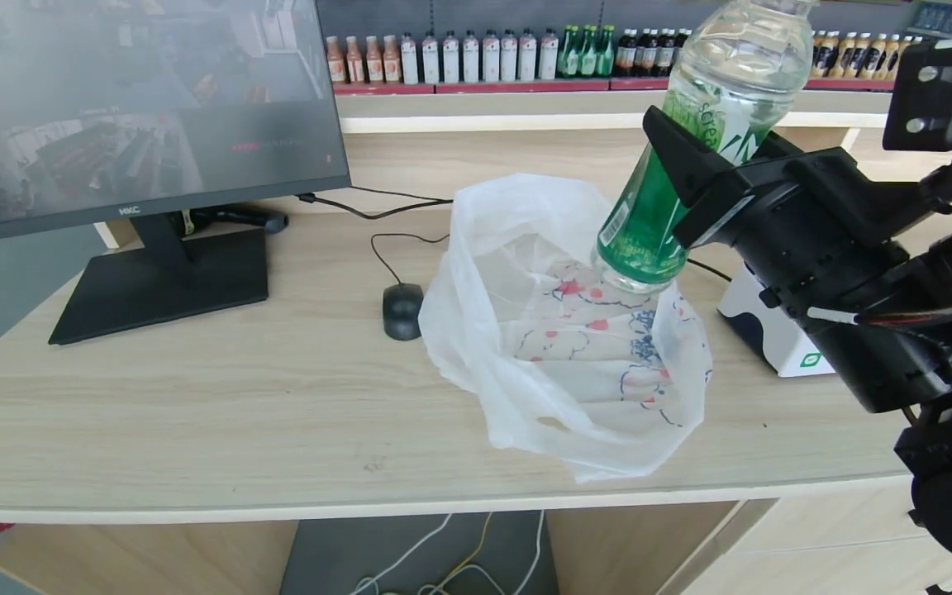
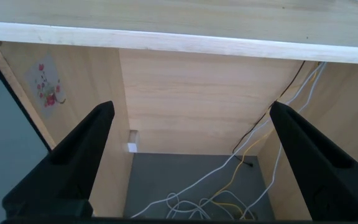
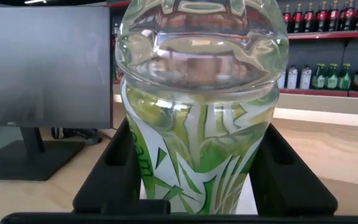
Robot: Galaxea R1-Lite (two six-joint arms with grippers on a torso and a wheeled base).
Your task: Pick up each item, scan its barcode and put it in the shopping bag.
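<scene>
— Where's the clear plastic bottle with the green label [image 1: 728, 78]?
— Clamped in the right tool [image 1: 707, 161], tilted, its base over the mouth of the white translucent plastic shopping bag [image 1: 542, 355] on the pale wooden worktop [image 1: 195, 397], possibly touching it.
— And the left tool [image 2: 194, 155]?
— Fingers apart, holding nothing, below the worktop's edge.

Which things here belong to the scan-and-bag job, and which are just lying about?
Job: bottle, clamped in the right gripper; shopping bag, standing open on the counter beneath the bottle.

Lying about: monitor; mouse; white box; shelf bottles at the back.
</scene>
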